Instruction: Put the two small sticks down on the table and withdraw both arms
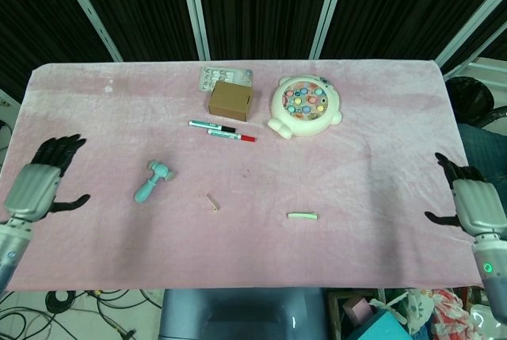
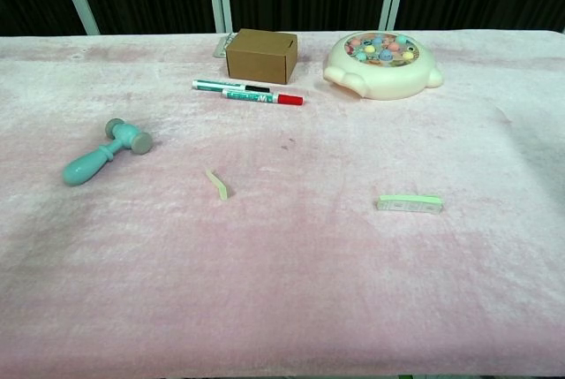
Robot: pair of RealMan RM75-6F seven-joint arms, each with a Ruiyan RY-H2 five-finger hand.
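Pink cloth point(image 1: 356, 150): tan stick point(image 1: 211, 202) and green stick point(image 1: 302, 215) lie flat, well apart. Left hand point(image 1: 38, 186) at left edge, fingers spread, empty. Right hand point(image 1: 472, 204) at right edge, likewise empty.

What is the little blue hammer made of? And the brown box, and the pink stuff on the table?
The hammer looks like smooth, slightly shiny plastic, turquoise with grey faces on the head. The box looks like plain matte cardboard, with folded edges and a slot on its side. The pink cover looks like soft fuzzy cloth, maybe velvet or fleece; it shows brushed patches.
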